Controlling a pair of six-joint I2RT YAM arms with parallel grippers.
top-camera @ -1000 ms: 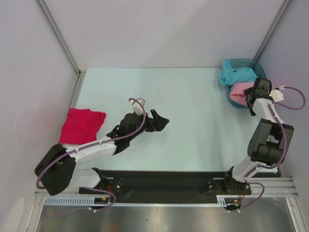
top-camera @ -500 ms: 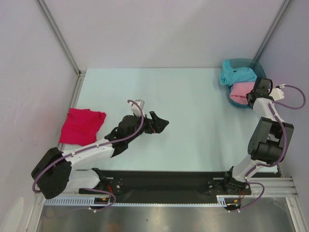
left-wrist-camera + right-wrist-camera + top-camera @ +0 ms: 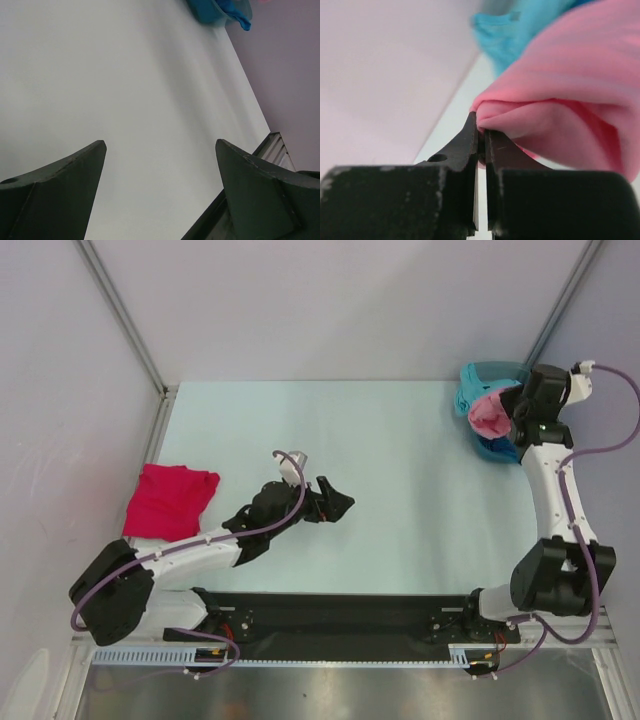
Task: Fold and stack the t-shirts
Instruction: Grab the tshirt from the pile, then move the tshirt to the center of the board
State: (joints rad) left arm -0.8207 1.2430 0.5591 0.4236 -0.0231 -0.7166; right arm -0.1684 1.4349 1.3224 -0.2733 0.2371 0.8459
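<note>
The light pink t-shirt [image 3: 560, 95], a soft matte knit gathered into rounded, drooping folds, is caught by one edge in the right gripper [image 3: 481, 131]. Its flat black fingers are clamped together on the cloth. Just beyond the pink folds lies a crumpled turquoise t-shirt [image 3: 515, 30]. Both are bunched at the smooth teal plastic tub [image 3: 492, 366] directly ahead of this gripper, and a limp blue cloth [image 3: 241, 17] hangs over the tub's rim. The left gripper [image 3: 160, 145] is spread wide with nothing between its dark wedge-shaped fingers, above the pale, smooth table [image 3: 400, 460]. The crimson-magenta t-shirt [image 3: 170, 500] lies flat in a roughly square shape, well apart from that gripper, back beside its arm.
</note>
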